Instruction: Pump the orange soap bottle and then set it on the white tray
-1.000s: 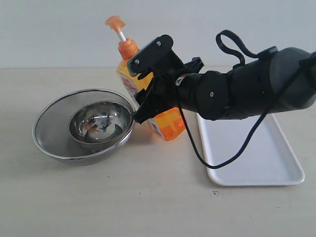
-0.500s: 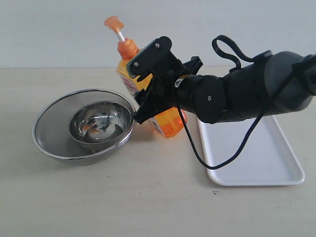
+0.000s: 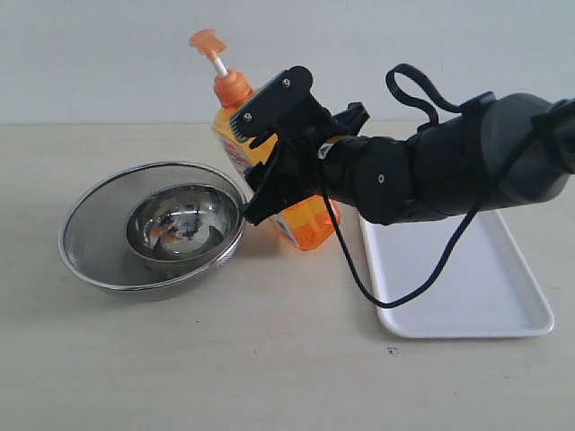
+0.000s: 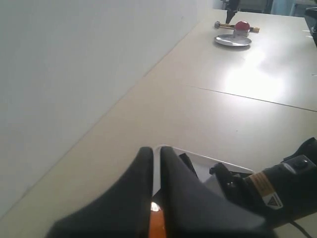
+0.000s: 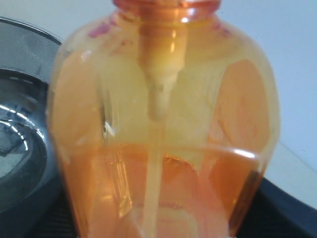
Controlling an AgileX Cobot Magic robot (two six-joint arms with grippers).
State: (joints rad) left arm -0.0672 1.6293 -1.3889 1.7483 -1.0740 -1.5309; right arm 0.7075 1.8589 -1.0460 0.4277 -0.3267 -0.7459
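Your right tool (image 3: 247,169) has its two black, ribbed-edged jaws clamped across the middle of the orange soap bottle (image 3: 308,224), one jaw over the upper shoulder and one under the lower side. The bottle is tilted, so its flat orange pump head (image 3: 208,39) on a thin white stem points toward 11 o'clock and its base toward 5 o'clock. The base is low over the matte beige worktop (image 3: 269,377); you cannot tell from here whether its corner touches. The bottle is not on the white tray (image 3: 449,287). That tray, a smooth, flat rectangle of plastic with rounded corners and a low rim, lies at 4 o'clock of the bottle, its left edge just beside the base. At 9 o'clock of the bottle sits a round mesh strainer (image 3: 94,211) of fine wire, with a polished, mirror-bright steel bowl (image 3: 180,224) nested in it. The strainer's rim is near the bottle's white-and-red label (image 3: 236,154). In the right wrist view the bottle's translucent, glossy wall fills the frame. A pale dip tube (image 5: 154,168) runs down its middle, and darker orange liquid sits in the lower part. Your left tool (image 4: 155,149) shows only in its own wrist view: two smooth dark fingers pressed together with only a hairline slit between them, pinching nothing.
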